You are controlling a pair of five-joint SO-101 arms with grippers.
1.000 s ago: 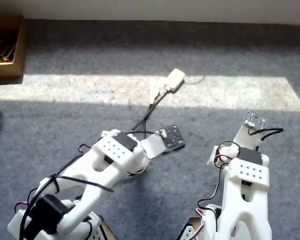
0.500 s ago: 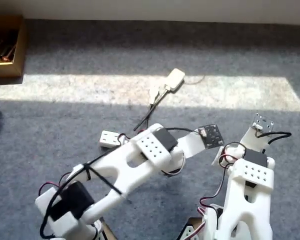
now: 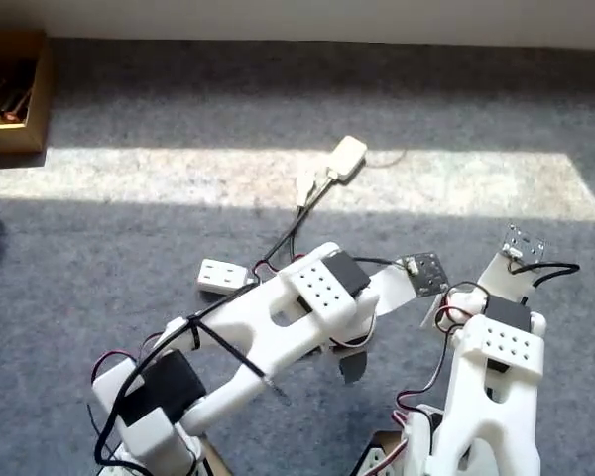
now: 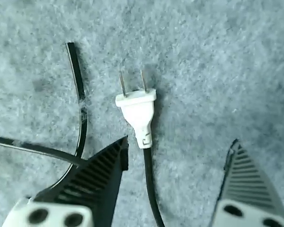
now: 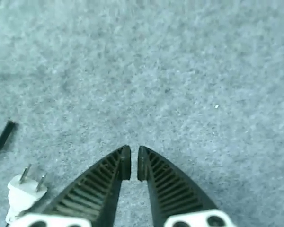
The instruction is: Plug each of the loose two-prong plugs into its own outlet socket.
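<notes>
A white two-prong plug (image 4: 137, 109) lies flat on the grey carpet, its black cord (image 4: 150, 189) running back between my fingers. My left gripper (image 4: 180, 141) hangs open just above it, one finger on each side of the cord, touching nothing. In the right wrist view the same kind of plug (image 5: 22, 191) lies off to one side of my right gripper (image 5: 134, 156), which is shut on nothing above bare carpet. A white outlet block (image 3: 223, 276) lies beside the left arm (image 3: 317, 293). A second white plug (image 3: 307, 185) sits by a white adapter (image 3: 347, 157) farther back.
A black cord (image 3: 286, 238) runs from the far plug toward the left arm, and a loose cord end (image 4: 75, 66) lies near the plug. A wooden box (image 3: 15, 89) stands at the far left. The right arm (image 3: 496, 347) is close beside the left one.
The left arm has swung to the right toward the right arm, uncovering the white outlet block. The right arm shifted slightly to the right, then held.
</notes>
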